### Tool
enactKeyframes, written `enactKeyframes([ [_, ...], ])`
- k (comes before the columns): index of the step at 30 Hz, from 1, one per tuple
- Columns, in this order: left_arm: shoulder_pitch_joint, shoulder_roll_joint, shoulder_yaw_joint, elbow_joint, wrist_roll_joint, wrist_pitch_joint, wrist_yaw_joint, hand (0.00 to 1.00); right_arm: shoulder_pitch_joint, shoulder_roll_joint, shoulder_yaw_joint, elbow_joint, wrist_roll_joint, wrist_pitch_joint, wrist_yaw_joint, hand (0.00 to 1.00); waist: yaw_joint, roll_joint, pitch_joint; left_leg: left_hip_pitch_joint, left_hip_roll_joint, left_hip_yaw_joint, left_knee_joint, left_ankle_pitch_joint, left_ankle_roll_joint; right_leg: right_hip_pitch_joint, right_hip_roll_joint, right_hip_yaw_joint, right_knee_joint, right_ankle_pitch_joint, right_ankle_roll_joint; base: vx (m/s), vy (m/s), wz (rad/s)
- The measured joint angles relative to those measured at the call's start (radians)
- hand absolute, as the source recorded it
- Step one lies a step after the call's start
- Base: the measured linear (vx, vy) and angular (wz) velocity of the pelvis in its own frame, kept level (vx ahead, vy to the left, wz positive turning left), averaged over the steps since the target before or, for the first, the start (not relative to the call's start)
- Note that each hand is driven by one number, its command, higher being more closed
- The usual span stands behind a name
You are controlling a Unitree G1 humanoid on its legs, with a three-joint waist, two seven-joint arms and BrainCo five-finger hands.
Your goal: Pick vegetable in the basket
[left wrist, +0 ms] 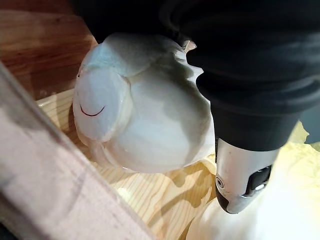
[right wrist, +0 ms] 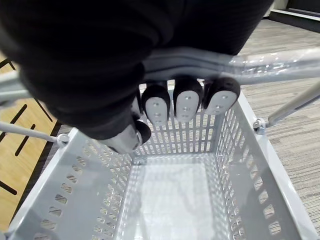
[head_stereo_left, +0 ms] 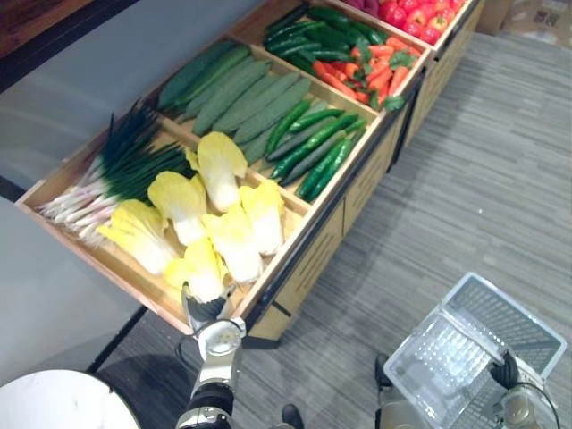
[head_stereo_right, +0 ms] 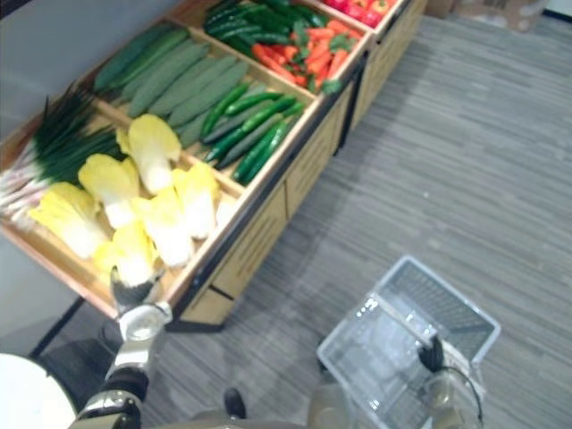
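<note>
Near left: left hand (head_stereo_left: 204, 310) against smooth white base of yellow crinkled-leaf cabbage (left wrist: 145, 115); how far it is closed cannot be told.
Near right: right hand (right wrist: 185, 102) curled round bar handle (right wrist: 280, 62) of perforated grey plastic basket (right wrist: 250, 165).

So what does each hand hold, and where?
Right hand grips the basket by its handle. Left hand is at a cabbage, by its white base; hold cannot be told.

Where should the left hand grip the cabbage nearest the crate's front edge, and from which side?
Probably round the white stem end of the cabbage, coming from the crate's front edge, where the left hand is. That end points toward the robot, while the leafy end lies among other cabbages.
</note>
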Motion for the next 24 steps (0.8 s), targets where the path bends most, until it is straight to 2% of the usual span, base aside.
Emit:
enactKeyframes([
  [5, -0.028, 0.011, 0.016, 0.059, 0.051, 0.002, 0.044, 0.00, 0.004, -0.015, 0.034, -0.019, 0.001, -0.022, -0.010, 1.00, -0.002, 0.002, 0.001, 0.001, 0.006, 0.017, -0.004, -0.005, -0.008, -0.016, 0.009, 0.019, 0.000, -0.004, 0.002, -0.03, -0.047, -0.14],
  [6, -0.032, 0.014, 0.018, 0.068, 0.071, 0.003, 0.058, 1.00, 0.002, -0.027, 0.056, -0.026, 0.001, -0.028, -0.010, 1.00, -0.002, 0.002, 0.002, -0.001, 0.008, 0.025, -0.006, -0.009, -0.013, -0.024, 0.011, 0.023, 0.000, -0.004, 0.002, -0.03, -0.047, -0.17],
  [10, -0.050, 0.027, 0.040, 0.091, 0.076, 0.003, 0.083, 1.00, 0.000, -0.048, 0.097, -0.050, 0.001, -0.047, -0.012, 1.00, -0.001, 0.005, 0.003, -0.001, 0.013, 0.041, -0.006, -0.018, -0.027, -0.037, 0.020, 0.039, 0.000, -0.003, 0.002, -0.01, -0.040, -0.18],
  [13, -0.051, 0.033, 0.045, 0.107, 0.076, 0.003, 0.092, 1.00, -0.003, -0.074, 0.128, -0.066, 0.002, -0.061, -0.013, 1.00, -0.002, 0.017, 0.010, -0.001, 0.015, 0.051, -0.006, -0.020, -0.029, -0.043, 0.025, 0.048, 0.000, 0.000, 0.002, 0.01, -0.044, -0.11],
  [24, -0.046, 0.040, 0.035, 0.126, 0.075, 0.003, 0.092, 1.00, -0.014, -0.089, 0.169, -0.068, 0.001, -0.063, -0.013, 1.00, -0.003, 0.022, 0.013, 0.000, 0.008, 0.059, 0.005, -0.018, -0.029, -0.040, 0.014, 0.047, -0.001, 0.000, 0.003, 0.01, -0.027, -0.01],
])
